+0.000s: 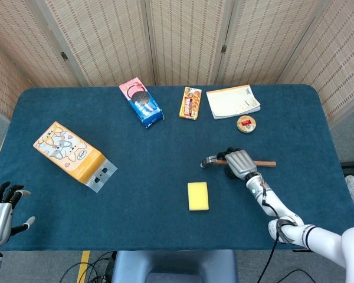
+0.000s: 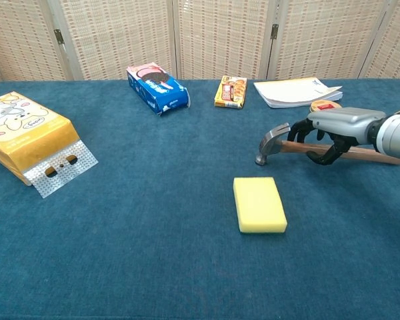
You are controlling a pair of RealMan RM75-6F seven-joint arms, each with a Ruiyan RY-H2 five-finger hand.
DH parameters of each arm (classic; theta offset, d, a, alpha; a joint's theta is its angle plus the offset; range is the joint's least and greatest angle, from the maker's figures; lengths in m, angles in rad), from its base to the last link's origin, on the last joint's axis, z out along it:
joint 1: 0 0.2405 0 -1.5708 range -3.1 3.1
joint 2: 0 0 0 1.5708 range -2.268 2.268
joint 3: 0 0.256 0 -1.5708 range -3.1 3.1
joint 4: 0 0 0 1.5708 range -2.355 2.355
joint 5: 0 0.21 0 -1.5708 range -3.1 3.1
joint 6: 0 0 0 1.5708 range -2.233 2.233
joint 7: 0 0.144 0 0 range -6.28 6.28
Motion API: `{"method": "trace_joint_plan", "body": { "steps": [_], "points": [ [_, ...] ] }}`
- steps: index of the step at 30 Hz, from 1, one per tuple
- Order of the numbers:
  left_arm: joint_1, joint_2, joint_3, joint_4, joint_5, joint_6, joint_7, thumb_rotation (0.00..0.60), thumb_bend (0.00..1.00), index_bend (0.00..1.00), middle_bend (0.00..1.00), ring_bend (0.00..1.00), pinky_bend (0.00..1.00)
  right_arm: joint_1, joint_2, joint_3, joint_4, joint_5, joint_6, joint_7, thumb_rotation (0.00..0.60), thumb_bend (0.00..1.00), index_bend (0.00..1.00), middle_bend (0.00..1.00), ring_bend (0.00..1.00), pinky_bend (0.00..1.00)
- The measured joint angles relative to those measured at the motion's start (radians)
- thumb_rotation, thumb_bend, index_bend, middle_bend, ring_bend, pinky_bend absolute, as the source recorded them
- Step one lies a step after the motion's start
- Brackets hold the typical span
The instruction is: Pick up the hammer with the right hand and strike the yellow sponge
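Note:
The hammer (image 1: pixel 208 160) (image 2: pixel 272 141) lies flat on the blue table, steel head to the left, wooden handle pointing right. My right hand (image 1: pixel 239 162) (image 2: pixel 337 127) sits over the handle just behind the head, fingers arched across it on the far side and thumb on the near side, not clamped. The yellow sponge (image 1: pixel 197 196) (image 2: pixel 259 204) lies flat a little nearer than the hammer head and to its left. My left hand (image 1: pixel 0 212) hangs off the table's near left corner, fingers spread, holding nothing.
A yellow snack bag (image 1: pixel 74 154) lies at the left. Along the far edge are a blue cookie pack (image 1: pixel 143 103), a small snack box (image 1: pixel 190 102) and a white notepad (image 1: pixel 233 101). A round tin (image 1: pixel 246 123) sits just behind the hammer handle.

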State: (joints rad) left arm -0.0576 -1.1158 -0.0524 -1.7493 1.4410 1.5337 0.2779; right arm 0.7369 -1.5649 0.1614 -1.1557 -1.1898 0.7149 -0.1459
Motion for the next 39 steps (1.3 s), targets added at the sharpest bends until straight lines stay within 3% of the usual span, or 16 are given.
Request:
{"method": "trace_joint_plan", "body": {
  "steps": [39],
  "points": [
    [0.009, 0.012, 0.007, 0.007, -0.007, -0.011, -0.002, 0.600, 0.18, 0.36, 0.29, 0.15, 0.20, 0.034, -0.067, 0.005, 0.096, 0.068, -0.020, 0.013, 0.600, 0.47, 0.44, 0.49, 0.20, 0.27]
  ]
}}
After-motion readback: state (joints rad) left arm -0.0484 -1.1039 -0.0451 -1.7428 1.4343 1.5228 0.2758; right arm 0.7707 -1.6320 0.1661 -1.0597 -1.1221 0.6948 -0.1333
